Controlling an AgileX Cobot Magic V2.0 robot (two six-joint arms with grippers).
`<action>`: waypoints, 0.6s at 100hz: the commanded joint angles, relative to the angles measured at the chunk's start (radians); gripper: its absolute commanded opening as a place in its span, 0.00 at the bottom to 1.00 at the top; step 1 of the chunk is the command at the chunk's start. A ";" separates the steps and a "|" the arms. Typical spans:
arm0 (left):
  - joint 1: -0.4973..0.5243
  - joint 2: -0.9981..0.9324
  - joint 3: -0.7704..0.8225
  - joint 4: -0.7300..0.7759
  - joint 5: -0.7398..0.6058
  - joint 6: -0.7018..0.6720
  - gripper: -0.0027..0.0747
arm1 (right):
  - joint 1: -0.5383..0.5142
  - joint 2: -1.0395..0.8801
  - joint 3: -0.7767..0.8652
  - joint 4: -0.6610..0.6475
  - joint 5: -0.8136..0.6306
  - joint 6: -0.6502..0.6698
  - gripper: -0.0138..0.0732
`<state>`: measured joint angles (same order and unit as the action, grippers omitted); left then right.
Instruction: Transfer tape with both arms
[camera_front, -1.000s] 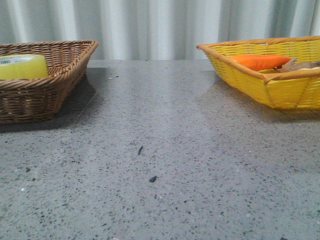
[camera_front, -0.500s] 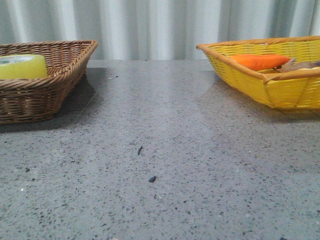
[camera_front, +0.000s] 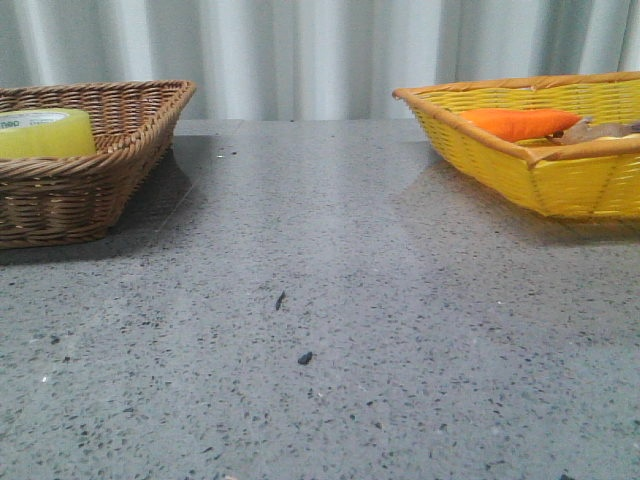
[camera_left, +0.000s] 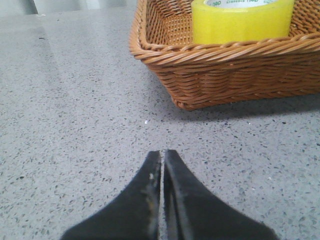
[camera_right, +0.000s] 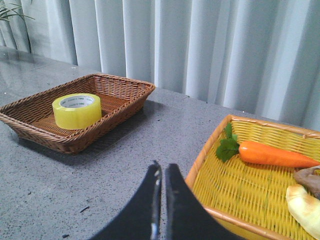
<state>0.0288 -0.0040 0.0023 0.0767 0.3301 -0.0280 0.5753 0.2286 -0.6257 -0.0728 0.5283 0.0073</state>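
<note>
Even, soft daylight, bright through the pale curtain (camera_right: 210, 55). Speckled table (camera_front: 330, 260) shows mild sheen and soft shadows beside the brown basket (camera_front: 95, 190) and yellow basket (camera_front: 540, 170). Front view slightly soft; wrist views sharp, no strong glare.

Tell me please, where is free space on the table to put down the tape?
The grey table is bare between the brown basket holding the tape and the yellow basket. The yellow basket is crowded by a carrot and other food.
</note>
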 joint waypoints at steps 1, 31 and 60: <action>0.002 -0.030 0.011 -0.006 -0.069 -0.001 0.01 | -0.005 0.008 -0.023 -0.008 -0.071 0.001 0.08; 0.002 -0.030 0.011 -0.006 -0.069 -0.001 0.01 | -0.101 0.008 0.130 -0.180 -0.091 0.044 0.08; 0.002 -0.030 0.011 -0.006 -0.069 -0.001 0.01 | -0.374 -0.050 0.569 -0.149 -0.566 0.120 0.08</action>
<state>0.0288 -0.0040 0.0023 0.0767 0.3301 -0.0280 0.2319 0.2157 -0.1157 -0.2215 0.1505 0.1209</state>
